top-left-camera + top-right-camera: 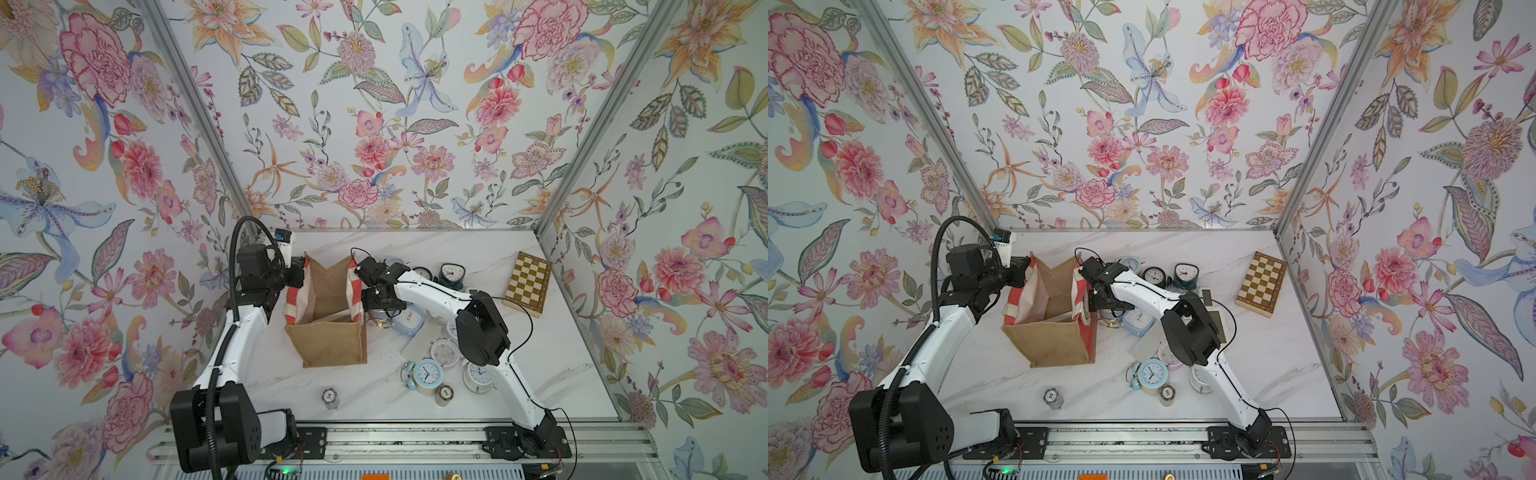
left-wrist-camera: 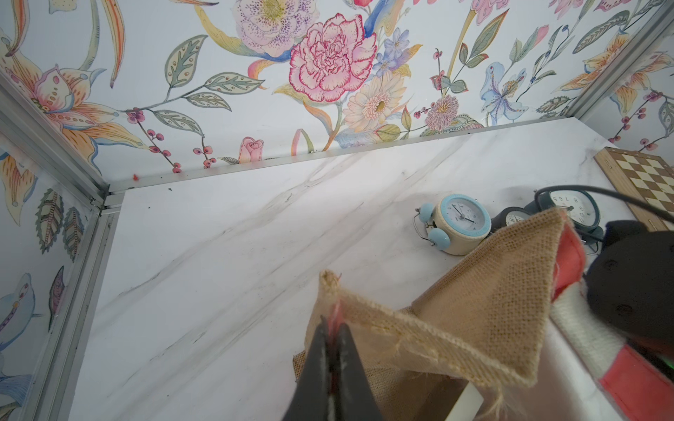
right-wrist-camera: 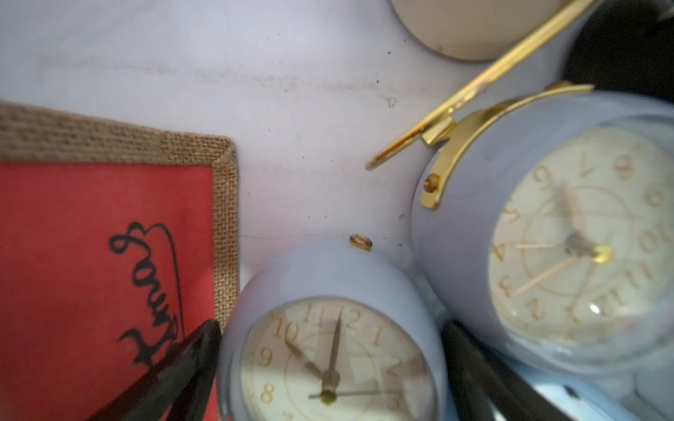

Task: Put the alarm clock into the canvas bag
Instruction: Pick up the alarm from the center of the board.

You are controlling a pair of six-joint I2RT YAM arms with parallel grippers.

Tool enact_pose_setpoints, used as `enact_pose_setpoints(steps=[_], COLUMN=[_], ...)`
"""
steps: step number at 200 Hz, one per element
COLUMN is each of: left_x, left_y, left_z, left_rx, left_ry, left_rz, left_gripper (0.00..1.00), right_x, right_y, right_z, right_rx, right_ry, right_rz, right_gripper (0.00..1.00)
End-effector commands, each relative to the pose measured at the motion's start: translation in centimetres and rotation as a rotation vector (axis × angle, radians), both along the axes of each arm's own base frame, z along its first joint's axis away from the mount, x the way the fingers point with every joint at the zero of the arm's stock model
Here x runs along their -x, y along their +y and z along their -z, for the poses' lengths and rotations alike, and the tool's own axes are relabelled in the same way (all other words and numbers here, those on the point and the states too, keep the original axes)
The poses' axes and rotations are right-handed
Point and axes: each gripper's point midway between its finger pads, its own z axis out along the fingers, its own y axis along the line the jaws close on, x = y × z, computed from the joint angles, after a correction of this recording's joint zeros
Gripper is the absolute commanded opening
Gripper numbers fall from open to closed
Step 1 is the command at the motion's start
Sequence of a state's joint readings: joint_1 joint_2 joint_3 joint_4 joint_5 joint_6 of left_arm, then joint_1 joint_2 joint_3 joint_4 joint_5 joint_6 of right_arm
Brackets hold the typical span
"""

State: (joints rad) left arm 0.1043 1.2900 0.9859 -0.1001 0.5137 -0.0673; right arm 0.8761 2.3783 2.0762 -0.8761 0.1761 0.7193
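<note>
The canvas bag (image 1: 328, 332) (image 1: 1054, 336) stands upright and open-mouthed on the table's left half, tan with red-and-white striped sides. My left gripper (image 1: 300, 270) (image 2: 330, 324) is shut on the bag's rim (image 2: 492, 302) at its far left corner. My right gripper (image 1: 380, 309) (image 3: 330, 324) hangs low beside the bag's right side, open. Its fingers straddle a pale blue round alarm clock (image 3: 328, 364) lying face up. A narrow gap shows at one finger. The bag's red panel (image 3: 91, 255) with black script is next to that clock.
A second pale blue clock with a gold stand (image 3: 565, 237) lies right beside the straddled one. Several more clocks (image 1: 428, 374) crowd the table's right half under my right arm. A chessboard (image 1: 528, 282) lies far right. Two small jars (image 1: 330, 397) (image 1: 444, 395) stand near the front.
</note>
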Motion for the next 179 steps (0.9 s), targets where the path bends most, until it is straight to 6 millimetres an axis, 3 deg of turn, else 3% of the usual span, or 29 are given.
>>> enact_pose_setpoints(steps=[1,122,148,179], left_x=[0.6,0.6,0.6,0.5], left_y=[-0.5,-0.7,-0.8,-1.1], left_z=[0.1,0.1,0.2,0.3], left_rx=[0.011,0.018,0.023,0.037], left_ry=[-0.001,0.000,0.002,0.005], left_rz=[0.015,0.022,0.026,0.042], left_gripper=[0.05,0.05,0.05,0.04], right_x=[0.8,1.1,0.8,0.1], right_y=[-0.5,-0.3,-0.4,-0.5], right_z=[1.6,3.1,2.0,-1.3], right_rx=[0.053,0.048,0.036,-0.001], right_ry=[0.035,0.078,0.060,0.006], right_rz=[-0.002,0.001,0.009,0.017], right_gripper=[0.96,0.93,0.88,0.82])
